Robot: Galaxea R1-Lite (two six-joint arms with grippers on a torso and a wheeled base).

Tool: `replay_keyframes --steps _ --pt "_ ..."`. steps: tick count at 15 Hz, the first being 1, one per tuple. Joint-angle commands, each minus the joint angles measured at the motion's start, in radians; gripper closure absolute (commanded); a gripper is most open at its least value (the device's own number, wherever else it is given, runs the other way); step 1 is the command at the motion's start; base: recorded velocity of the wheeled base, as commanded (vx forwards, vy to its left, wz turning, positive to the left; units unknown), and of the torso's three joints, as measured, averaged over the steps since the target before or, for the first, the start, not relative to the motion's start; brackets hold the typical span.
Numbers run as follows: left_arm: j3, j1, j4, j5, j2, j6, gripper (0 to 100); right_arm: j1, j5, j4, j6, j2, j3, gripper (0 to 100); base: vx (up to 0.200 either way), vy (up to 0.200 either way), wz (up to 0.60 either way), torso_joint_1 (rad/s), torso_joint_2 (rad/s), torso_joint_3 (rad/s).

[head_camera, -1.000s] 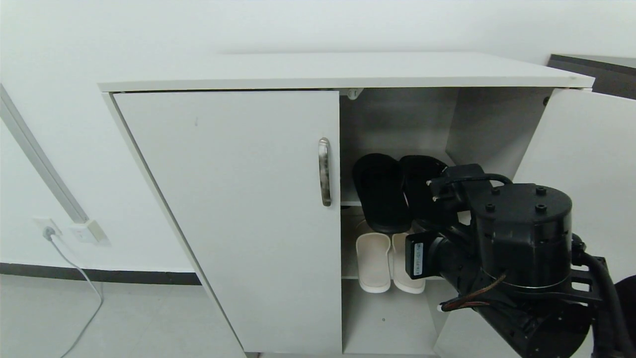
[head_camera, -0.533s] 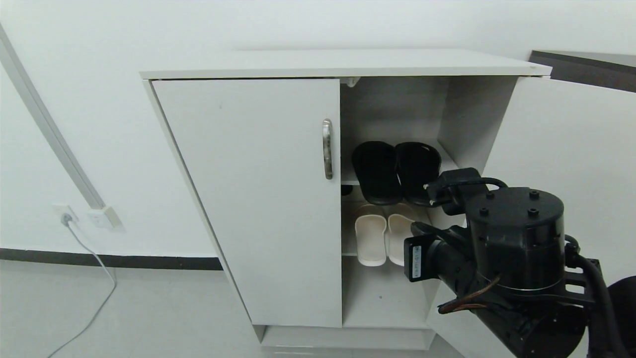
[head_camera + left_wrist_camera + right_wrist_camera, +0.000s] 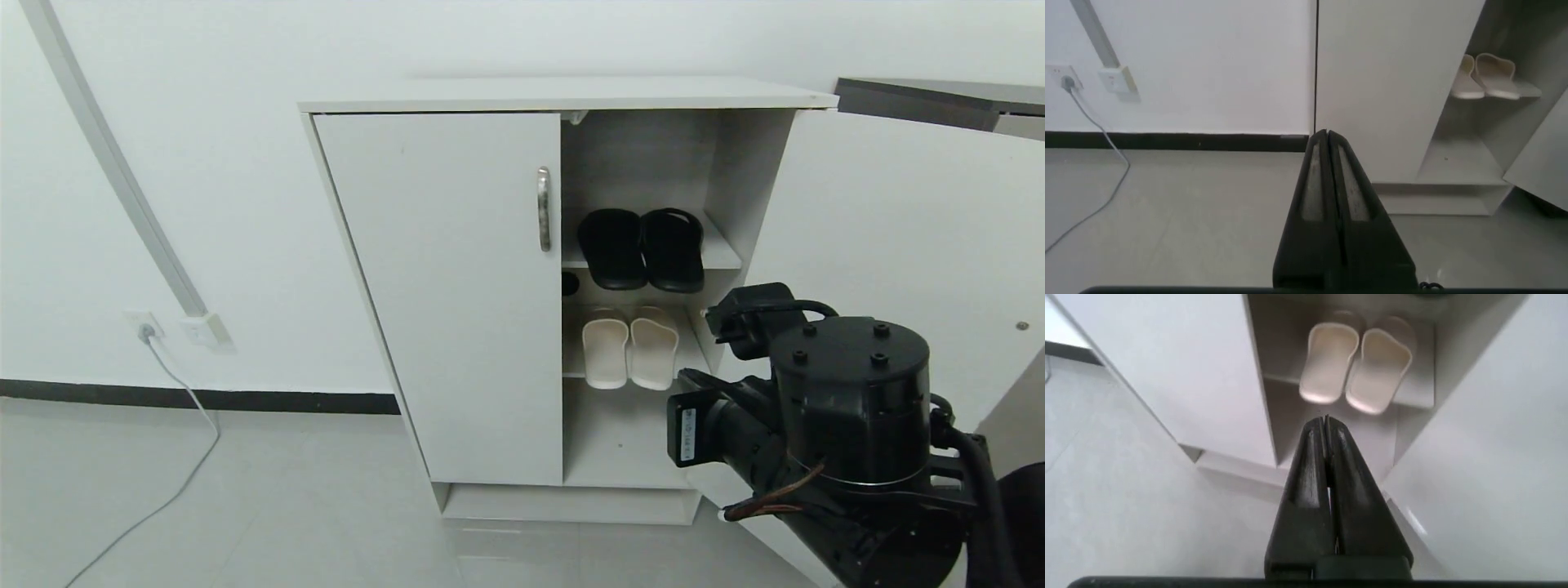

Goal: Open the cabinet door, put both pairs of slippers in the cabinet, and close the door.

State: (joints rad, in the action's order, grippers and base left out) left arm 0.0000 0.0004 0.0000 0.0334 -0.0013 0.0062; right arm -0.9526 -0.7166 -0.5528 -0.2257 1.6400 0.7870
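Shelved: black slippers [image 3: 641, 249] over white slippers [image 3: 630, 353]. Holding left gripper [image 3: 1328, 137], right gripper [image 3: 1326, 423] pressed together, empty, ready to push open door [image 3: 898, 245] shut.

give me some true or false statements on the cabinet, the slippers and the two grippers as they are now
1. The black slippers lie on the shelf above the white slippers. True.
2. The right door of the cabinet is closed. False: it stands swung open, and it is the left door that is closed.
3. The right gripper holds a white slipper. False: its fingers are shut on nothing, out in front of the cabinet, and both white slippers lie side by side on their shelf.
4. The left gripper is shut and holds nothing. True.
5. The bottom compartment under the white slippers holds a third pair. False: no slippers show there.
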Motion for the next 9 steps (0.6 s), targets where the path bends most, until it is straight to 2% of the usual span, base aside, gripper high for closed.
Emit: replay_keyframes --steps 1,3,9 --pt "0.0 0.001 0.0 0.0 0.001 0.0 100 0.005 0.032 -0.003 0.0 0.003 -0.012 100 -0.2 0.0 0.0 0.002 0.0 0.002" --pt "0.0 0.001 0.0 0.0 0.001 0.0 100 0.02 0.055 -0.003 0.003 0.009 -0.02 100 -0.2 0.0 0.0 0.002 0.0 -0.002" --pt "0.0 0.0 0.0 0.0 0.001 0.0 100 0.02 0.051 -0.003 0.003 0.015 -0.028 100 0.0 0.0 0.0 0.0 0.0 0.0"
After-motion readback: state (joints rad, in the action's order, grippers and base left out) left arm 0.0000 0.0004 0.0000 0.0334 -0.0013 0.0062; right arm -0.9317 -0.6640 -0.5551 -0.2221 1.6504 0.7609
